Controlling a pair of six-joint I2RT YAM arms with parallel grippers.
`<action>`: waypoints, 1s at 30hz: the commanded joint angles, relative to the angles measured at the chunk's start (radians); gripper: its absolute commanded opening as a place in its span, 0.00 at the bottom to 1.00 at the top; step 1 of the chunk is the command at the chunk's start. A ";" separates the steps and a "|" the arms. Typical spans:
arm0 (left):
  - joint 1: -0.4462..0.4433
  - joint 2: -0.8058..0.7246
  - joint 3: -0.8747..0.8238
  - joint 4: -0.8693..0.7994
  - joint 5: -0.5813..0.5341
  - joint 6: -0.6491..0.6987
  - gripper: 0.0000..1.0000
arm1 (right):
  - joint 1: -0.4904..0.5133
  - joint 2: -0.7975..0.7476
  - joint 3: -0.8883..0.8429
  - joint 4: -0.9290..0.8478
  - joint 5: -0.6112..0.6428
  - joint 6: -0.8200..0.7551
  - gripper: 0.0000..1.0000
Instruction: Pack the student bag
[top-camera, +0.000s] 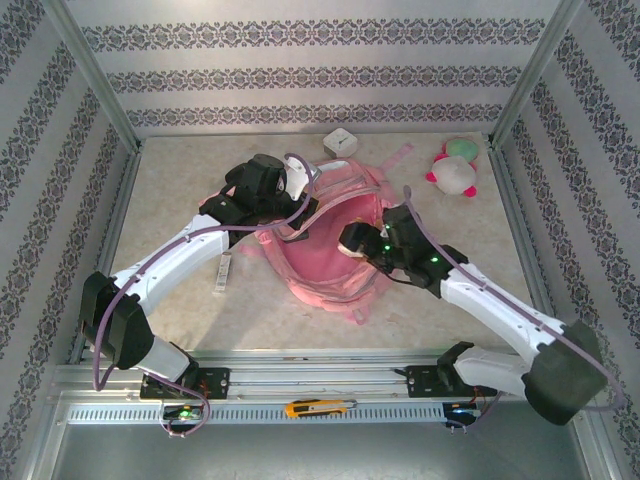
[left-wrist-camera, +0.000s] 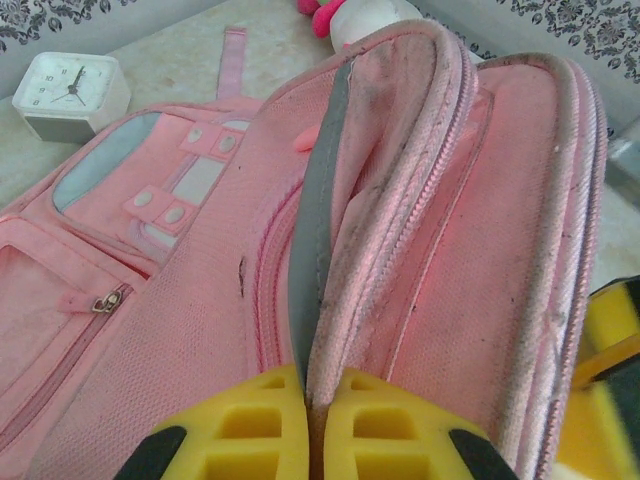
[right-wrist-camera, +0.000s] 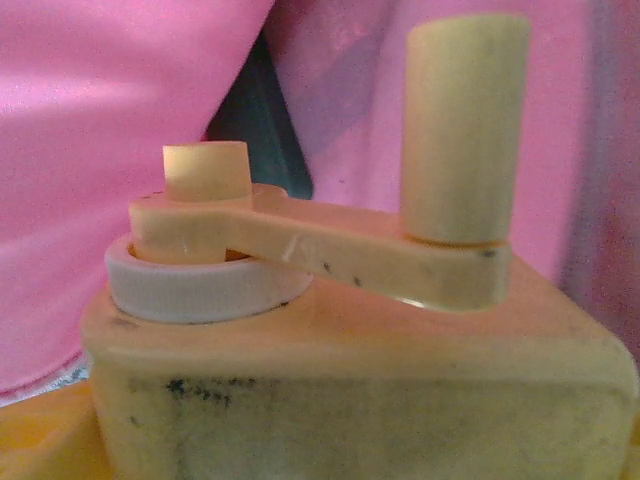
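1. Two claws work the student bag (top-camera: 330, 275), which lies mid-way across the surface (top-camera: 170, 180). The left claw (left-wrist-camera: 312, 405) is clamped shut on its grey-trimmed rim, propping the mouth open.
2. The right claw (top-camera: 352, 242), jaws wide, grips a cream crank box (right-wrist-camera: 350, 380) amid pink fabric.
3. Next, I judge: release it deep, then back out cleanly.
4. The bag is soft, grubby weave. The box is hard, scuffed plastic with a cylindrical knob.

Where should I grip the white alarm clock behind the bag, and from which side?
Probably take the alarm clock across two opposite flat sides, coming down from above. It is a boxy block that seems to lie dial-up, just behind the student bag, and the back wall close behind leaves little room for a sideways approach.
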 joint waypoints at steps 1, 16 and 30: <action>0.017 -0.032 0.014 0.136 0.013 -0.025 0.00 | 0.025 0.063 0.019 0.197 0.051 0.118 0.79; 0.018 -0.041 0.017 0.143 0.027 -0.025 0.00 | -0.009 0.348 -0.054 0.500 0.148 0.308 0.85; 0.023 -0.043 0.011 0.132 0.023 -0.020 0.00 | 0.016 0.330 -0.112 0.586 0.121 0.342 0.96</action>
